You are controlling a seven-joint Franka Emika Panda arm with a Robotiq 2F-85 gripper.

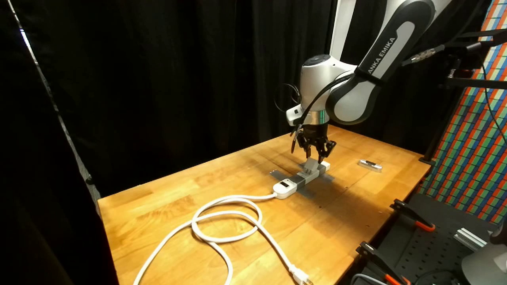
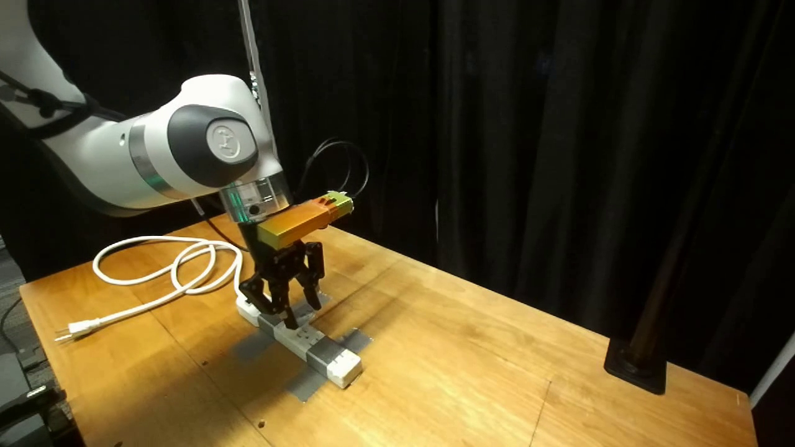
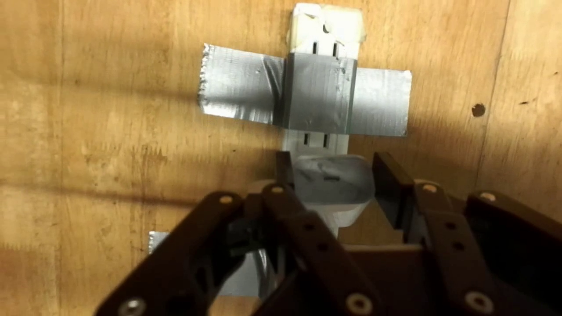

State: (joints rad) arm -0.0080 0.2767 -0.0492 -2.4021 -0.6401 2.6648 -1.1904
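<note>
Tool (image 3: pixel 334 172) grips plug (image 3: pixel 336 188); "ANKA EMIKA" arm (image 1: pixel 390 53).

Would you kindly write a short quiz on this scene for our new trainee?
1. How many bands of gray tape cross the strip: A one, B two, C four?
2. True or false: the white cord loops across itself on the table.
3. What is between the fingers of the hand?

Key
1. B, two.
2. True.
3. A gray plug.
</note>
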